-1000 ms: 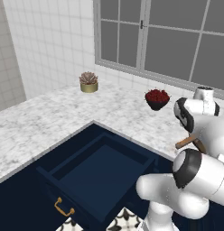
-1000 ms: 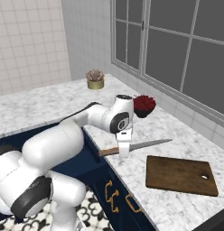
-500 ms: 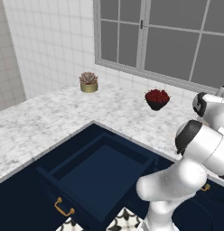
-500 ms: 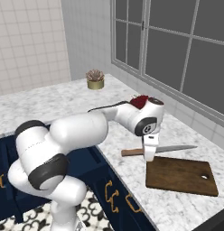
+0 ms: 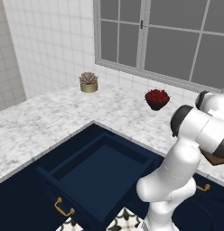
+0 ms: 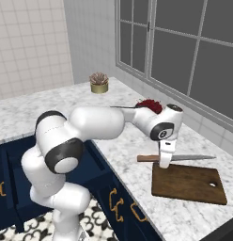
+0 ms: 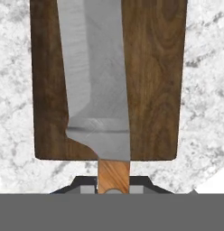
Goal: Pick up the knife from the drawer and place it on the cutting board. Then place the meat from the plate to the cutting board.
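While the drawer point(image 5: 93, 173) is left open and emptied, the knife point(image 6: 184, 158) is held by its handle in the clenched tool point(image 6: 164, 163), above the cutting board point(image 6: 190, 183); setting it down and moving the meat remain.

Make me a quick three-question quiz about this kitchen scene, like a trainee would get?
1. True or false: the knife lies flat on the cutting board.
2. What is the gripper closed on?
A. plant pot
B. knife handle
C. berry bowl
3. Fill in: the drawer is ____ (open/shut).

Key:
1. False; it is held in the air, blade over the board.
2. B
3. open
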Available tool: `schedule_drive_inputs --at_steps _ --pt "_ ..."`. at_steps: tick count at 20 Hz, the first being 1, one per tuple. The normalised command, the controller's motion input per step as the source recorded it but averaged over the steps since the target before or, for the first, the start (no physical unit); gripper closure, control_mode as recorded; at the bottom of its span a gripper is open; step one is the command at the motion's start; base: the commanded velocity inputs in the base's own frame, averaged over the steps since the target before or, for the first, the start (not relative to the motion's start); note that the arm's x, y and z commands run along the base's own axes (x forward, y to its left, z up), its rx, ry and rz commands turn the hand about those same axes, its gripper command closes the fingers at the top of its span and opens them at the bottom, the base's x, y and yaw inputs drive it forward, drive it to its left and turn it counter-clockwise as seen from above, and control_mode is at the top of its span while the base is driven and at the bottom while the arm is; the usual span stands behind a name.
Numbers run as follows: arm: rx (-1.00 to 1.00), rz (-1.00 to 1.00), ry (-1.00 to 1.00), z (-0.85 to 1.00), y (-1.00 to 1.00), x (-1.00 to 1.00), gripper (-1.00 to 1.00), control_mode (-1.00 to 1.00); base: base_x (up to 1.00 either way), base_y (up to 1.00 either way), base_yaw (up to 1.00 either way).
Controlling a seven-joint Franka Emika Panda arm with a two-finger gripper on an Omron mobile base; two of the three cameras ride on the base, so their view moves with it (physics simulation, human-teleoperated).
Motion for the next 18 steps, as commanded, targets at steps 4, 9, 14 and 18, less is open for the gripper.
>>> schedule_drive_inputs --at_steps 4,9,14,18 --pt "-0.02 -0.03 -0.07 -0.50 -0.40 0.14 1.00 -1.00 0.00 0.00 0.00" --pt "0.00 0.00 -0.16 -0.47 -0.23 0.13 1.00 -1.00 0.00 0.00 0.00" --pt "0.00 0.00 -0.05 -0.32 -0.19 0.36 1.00 -1.00 0.00 0.00 0.00" --pt "0.00 0.00 0.00 -0.14 -0.35 0.28 1.00 -1.00 0.00 0.00 0.00"
